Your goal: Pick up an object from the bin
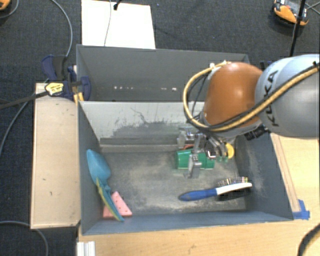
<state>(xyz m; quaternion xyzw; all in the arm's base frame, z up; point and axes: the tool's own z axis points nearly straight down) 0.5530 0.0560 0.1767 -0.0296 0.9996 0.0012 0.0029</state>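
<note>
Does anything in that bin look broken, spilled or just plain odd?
Nothing stands out. The blue-handled brush lies flat near the front, a light blue scoop lies against a pink piece at the view's left wall, and the tool is down at a green block.

Around the bin (165, 65) the floor (30, 30) is dark, coarse carpet at the top and far left of the view. A thin grey cable (70, 32) curves across it at the upper left, and a black cable (20, 101) comes in from the left edge. At the upper right lies an orange-and-black tool (287, 12), with a dark cord (296, 37) running past it.
</note>
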